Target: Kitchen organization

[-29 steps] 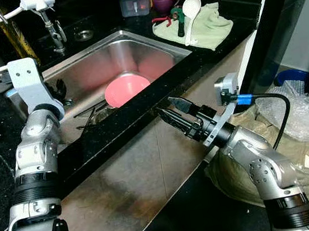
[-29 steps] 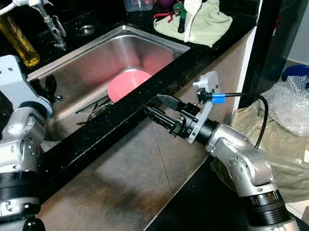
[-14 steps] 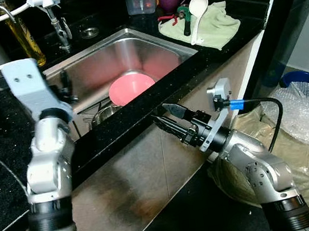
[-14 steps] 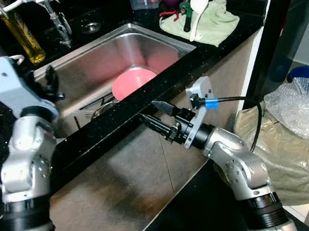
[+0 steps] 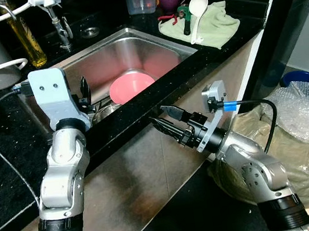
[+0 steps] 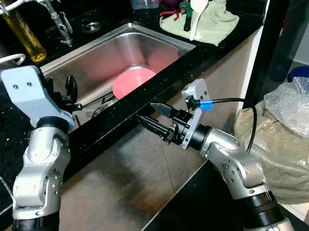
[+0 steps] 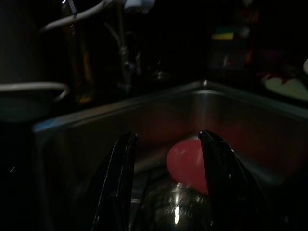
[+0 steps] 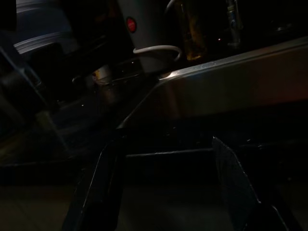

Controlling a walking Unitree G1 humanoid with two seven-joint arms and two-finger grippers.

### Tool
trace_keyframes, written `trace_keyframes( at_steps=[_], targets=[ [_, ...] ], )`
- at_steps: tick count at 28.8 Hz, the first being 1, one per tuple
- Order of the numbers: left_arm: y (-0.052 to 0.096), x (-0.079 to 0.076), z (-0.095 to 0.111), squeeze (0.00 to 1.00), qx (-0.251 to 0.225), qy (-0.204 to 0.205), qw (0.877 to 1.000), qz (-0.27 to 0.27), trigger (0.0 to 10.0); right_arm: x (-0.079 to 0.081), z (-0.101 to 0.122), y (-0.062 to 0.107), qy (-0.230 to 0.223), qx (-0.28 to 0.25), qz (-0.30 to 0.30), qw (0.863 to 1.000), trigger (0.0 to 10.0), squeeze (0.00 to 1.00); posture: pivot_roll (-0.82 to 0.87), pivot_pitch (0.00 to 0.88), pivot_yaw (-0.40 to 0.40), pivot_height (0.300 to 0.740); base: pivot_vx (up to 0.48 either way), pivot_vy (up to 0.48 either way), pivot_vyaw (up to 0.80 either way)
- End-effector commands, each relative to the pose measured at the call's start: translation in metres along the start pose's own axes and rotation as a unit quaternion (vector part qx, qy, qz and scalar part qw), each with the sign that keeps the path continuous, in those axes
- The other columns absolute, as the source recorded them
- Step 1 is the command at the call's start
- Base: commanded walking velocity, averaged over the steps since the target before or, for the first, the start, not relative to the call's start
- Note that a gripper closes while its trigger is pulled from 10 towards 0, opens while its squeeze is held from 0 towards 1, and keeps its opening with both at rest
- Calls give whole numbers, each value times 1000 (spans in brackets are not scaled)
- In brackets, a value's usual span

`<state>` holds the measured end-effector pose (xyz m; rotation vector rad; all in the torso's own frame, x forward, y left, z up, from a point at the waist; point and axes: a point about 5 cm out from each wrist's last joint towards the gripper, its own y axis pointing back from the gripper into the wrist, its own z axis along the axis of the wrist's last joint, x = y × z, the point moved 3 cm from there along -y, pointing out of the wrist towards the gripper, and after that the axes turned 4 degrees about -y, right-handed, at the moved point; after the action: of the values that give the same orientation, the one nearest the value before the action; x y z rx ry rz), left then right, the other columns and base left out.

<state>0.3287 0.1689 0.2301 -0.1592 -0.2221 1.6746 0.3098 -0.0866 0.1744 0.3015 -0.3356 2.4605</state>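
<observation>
L gripper point(image 5: 82, 89) hovering at sink point(image 5: 152, 51) rim, fingers wide; its wrist cam catching pink plate point(image 7: 190, 163). R gripper point(image 5: 165, 121) spread wide below bench point(image 5: 0, 145) edge

Home kitchen, steel sink point(image 5: 151, 45) in black counter point(image 5: 0, 145), tap point(image 5: 59, 26), oil bottle point(image 5: 25, 33), dishcloth point(image 5: 217, 26)

Silver arms point(image 5: 65, 171), black claws point(image 5: 167, 126), blue-tipped cable point(image 5: 231, 105)

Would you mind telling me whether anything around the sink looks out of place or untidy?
Nothing is spilled or broken. A pink bowl lies tilted in the sink with loose utensils beside it, and a white spoon sits on a crumpled green cloth on the counter.
</observation>
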Motion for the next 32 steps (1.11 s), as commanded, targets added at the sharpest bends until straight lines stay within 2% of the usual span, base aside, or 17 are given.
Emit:
trace_keyframes(
  at_steps=[1,6,15,20,30,32],
  targets=[
    [2,3,-1,0,5,-7,1000,8,10000,-3,1,0,3,-5,-10,1000,10000,0,-26,32,29,740,-281,0,0],
    [6,2,-5,0,12,-9,1000,6,10000,-9,0,0,10,-3,-26,1000,10000,0,-25,29,29,740,-295,0,0],
    [22,-10,-27,0,49,-16,999,-11,10000,-20,-8,2,15,2,-59,998,10000,0,-24,28,27,740,-295,0,0],
    [27,-11,-31,0,57,-17,998,-13,10000,-20,-10,2,16,4,-62,998,10000,0,-22,31,26,740,-294,0,0],
    [29,-10,-29,0,55,-21,998,-9,10000,-16,-9,1,6,-11,-45,999,10000,0,-19,34,24,740,-292,0,0],
    [28,-9,-26,0,50,-23,998,-7,10000,-17,-10,1,6,-8,-46,999,10000,0,-19,35,23,740,-292,0,659]
  ],
)
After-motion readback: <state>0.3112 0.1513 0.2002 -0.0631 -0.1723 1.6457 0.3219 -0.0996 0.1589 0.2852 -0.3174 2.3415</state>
